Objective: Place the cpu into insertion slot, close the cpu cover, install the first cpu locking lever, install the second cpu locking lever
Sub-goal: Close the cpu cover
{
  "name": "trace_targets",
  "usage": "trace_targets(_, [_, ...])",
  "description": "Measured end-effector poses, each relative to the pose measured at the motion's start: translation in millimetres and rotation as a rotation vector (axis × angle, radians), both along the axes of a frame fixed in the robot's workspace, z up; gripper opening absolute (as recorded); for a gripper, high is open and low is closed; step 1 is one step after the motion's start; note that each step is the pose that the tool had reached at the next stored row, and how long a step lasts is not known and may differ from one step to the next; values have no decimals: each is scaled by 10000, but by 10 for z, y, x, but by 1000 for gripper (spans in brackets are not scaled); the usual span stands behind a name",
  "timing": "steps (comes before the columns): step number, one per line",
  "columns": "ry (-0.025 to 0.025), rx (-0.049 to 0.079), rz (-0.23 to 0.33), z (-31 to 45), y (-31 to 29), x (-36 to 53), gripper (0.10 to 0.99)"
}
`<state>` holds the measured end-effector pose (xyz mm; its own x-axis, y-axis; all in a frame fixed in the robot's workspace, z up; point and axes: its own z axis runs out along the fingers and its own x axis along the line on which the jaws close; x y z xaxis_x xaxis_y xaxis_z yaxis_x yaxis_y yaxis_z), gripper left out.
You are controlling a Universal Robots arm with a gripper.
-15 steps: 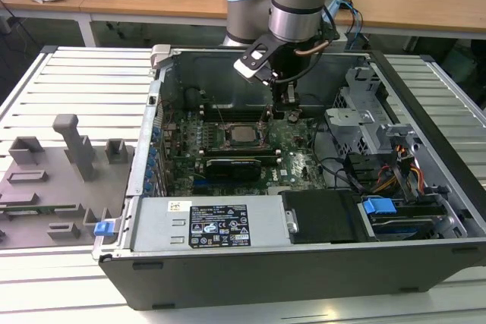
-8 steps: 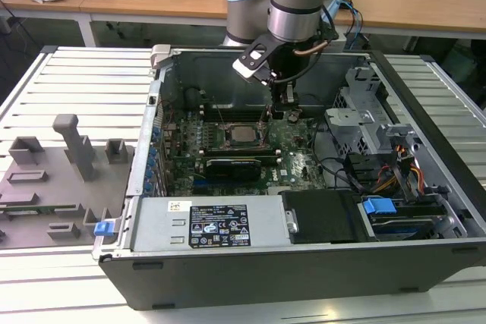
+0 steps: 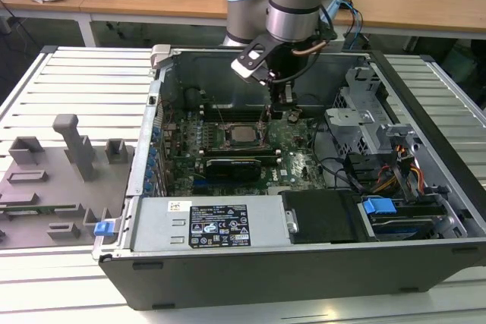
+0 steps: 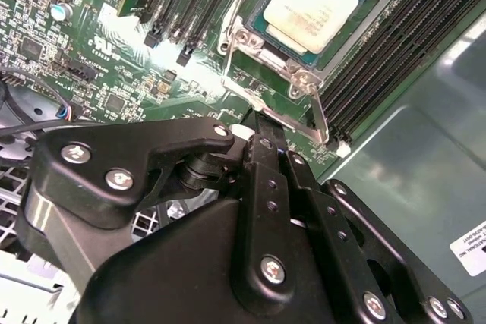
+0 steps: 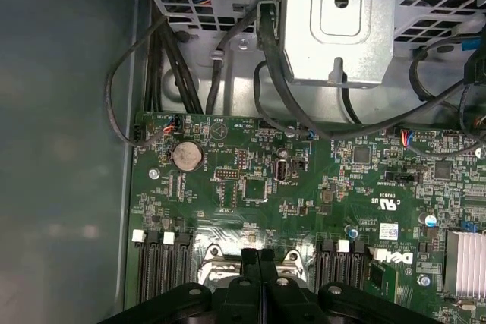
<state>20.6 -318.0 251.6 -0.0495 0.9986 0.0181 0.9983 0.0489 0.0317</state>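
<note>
The case (image 3: 304,263) lies on the table (image 3: 76,73), the board (image 3: 298,149) inside it. The cpu (image 3: 243,133) sits in the slot (image 4: 351,24) mid-board, between memory slots (image 4: 380,66). The gripper (image 3: 285,108) hangs just to the exterior view's right of the slot; a rack (image 3: 68,168) lies to the case's left there
</note>
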Motion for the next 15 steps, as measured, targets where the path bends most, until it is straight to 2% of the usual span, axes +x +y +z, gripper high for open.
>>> trace_targets(15, [0,1,0,0,0,-70,106])
